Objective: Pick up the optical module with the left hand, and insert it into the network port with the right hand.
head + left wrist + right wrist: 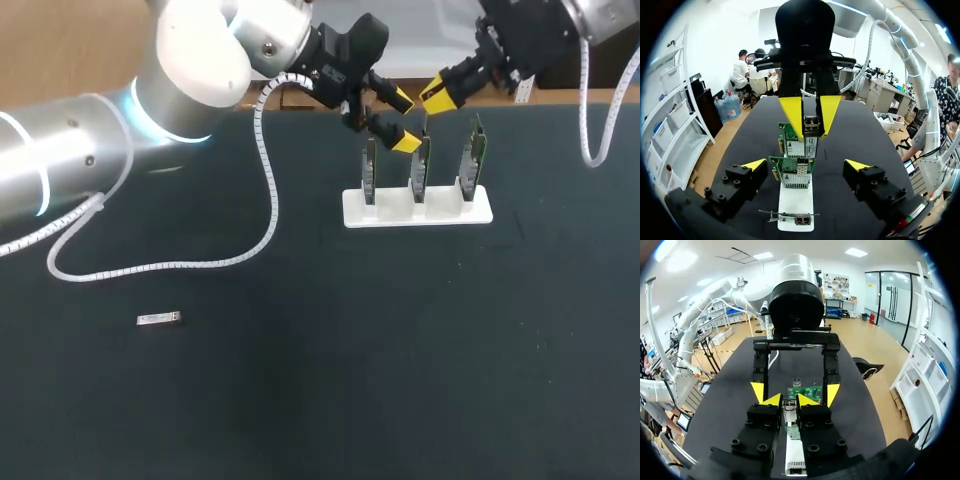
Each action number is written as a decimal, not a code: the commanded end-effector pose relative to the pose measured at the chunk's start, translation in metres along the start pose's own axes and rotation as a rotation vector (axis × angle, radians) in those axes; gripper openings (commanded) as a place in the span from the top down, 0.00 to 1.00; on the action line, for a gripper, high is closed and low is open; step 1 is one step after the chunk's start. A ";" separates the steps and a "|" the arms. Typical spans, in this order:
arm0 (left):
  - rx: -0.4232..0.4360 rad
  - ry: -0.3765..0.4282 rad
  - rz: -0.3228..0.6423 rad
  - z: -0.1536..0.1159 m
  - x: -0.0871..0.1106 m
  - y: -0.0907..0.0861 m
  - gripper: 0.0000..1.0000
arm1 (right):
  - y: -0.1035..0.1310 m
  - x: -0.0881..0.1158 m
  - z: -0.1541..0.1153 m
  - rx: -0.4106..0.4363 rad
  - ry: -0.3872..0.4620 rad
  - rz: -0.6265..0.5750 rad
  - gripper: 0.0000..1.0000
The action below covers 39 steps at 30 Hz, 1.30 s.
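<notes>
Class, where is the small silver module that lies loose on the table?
Head view: the silver module lies flat on the black table, on the robot's left side, near the coiled white cable and well apart from the white card stand.

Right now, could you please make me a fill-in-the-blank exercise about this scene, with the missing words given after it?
1. The white holder carries ___ upright green cards.
2. The left gripper has its fingers ___.
3. The right gripper is shut on an optical module, while a second module lies flat on the ___.

Missing words: three; open; table.
</notes>
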<state>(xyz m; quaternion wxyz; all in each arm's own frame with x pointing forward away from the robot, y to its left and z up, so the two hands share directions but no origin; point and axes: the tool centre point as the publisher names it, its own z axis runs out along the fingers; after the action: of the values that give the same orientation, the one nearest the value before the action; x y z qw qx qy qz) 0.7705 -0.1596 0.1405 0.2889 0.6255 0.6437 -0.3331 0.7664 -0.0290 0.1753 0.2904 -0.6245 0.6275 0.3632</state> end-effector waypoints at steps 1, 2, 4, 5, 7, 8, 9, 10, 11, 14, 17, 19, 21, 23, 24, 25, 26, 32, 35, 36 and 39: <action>0.001 0.004 -0.002 0.001 -0.001 0.001 0.00 | -0.005 0.001 0.001 -0.007 -0.003 -0.002 1.00; 0.001 0.004 -0.002 0.001 -0.001 0.001 0.00 | -0.005 0.001 0.001 -0.006 -0.003 -0.004 1.00; 0.001 0.004 -0.002 0.001 -0.001 0.001 0.00 | -0.007 0.003 0.002 -0.004 0.003 -0.014 1.00; 0.001 0.004 -0.002 0.001 -0.001 0.001 0.00 | -0.007 0.003 0.002 -0.004 0.004 -0.015 1.00; 0.001 0.004 -0.002 0.001 -0.001 0.001 0.00 | -0.008 0.004 0.002 -0.002 0.004 -0.015 1.00; 0.001 0.004 -0.002 0.001 -0.001 0.001 0.00 | -0.008 0.004 0.002 -0.001 0.004 -0.016 1.00; 0.001 0.004 -0.002 0.001 -0.001 0.001 0.00 | -0.008 0.004 0.002 0.000 0.003 -0.016 1.00; 0.001 0.004 -0.002 0.001 -0.001 0.001 0.00 | -0.008 0.005 0.002 0.000 0.003 -0.016 1.00; 0.001 0.004 -0.002 0.001 -0.001 0.001 0.00 | -0.008 0.005 0.002 -0.003 -0.006 -0.010 1.00; 0.001 0.004 -0.002 0.001 -0.001 0.001 0.00 | -0.008 0.005 0.002 -0.005 -0.013 -0.005 1.00; 0.001 0.004 -0.002 0.001 -0.001 0.001 0.00 | -0.007 0.006 0.002 -0.006 -0.015 -0.005 1.00; 0.001 0.004 -0.002 0.001 -0.001 0.001 0.00 | -0.006 0.007 0.002 -0.007 -0.015 -0.004 1.00; 0.001 0.004 -0.002 0.001 -0.001 0.001 0.00 | -0.006 0.008 0.003 -0.006 -0.014 -0.003 1.00; 0.001 0.004 -0.002 0.001 -0.001 0.001 0.00 | -0.006 0.008 0.003 -0.004 -0.014 -0.003 1.00; 0.001 0.004 -0.002 0.001 -0.001 0.001 0.00 | -0.006 0.008 0.003 -0.004 -0.016 -0.003 1.00; 0.001 0.004 -0.002 0.001 -0.001 0.001 0.00 | -0.006 0.007 0.003 -0.004 -0.017 -0.002 1.00; 0.001 0.004 -0.002 0.001 -0.001 0.001 0.00 | -0.006 0.006 0.003 -0.003 -0.018 -0.003 1.00; 0.001 0.004 -0.002 0.001 -0.001 0.001 0.00 | -0.006 0.004 0.002 -0.002 -0.023 -0.017 1.00; 0.001 0.004 -0.002 0.001 -0.001 0.001 0.00 | -0.006 0.004 0.003 -0.001 -0.022 -0.020 1.00; 0.001 0.004 -0.002 0.001 -0.001 0.001 0.00 | -0.005 0.005 0.003 0.000 -0.021 -0.021 1.00; 0.001 0.004 -0.002 0.001 -0.001 0.001 0.00 | -0.005 0.005 0.003 0.006 -0.017 -0.026 1.00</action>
<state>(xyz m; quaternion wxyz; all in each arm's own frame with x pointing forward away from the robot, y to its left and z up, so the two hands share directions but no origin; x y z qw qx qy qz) 0.7705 -0.1596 0.1405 0.2889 0.6255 0.6437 -0.3331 0.7722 -0.0298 0.1695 0.3002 -0.6279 0.6180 0.3656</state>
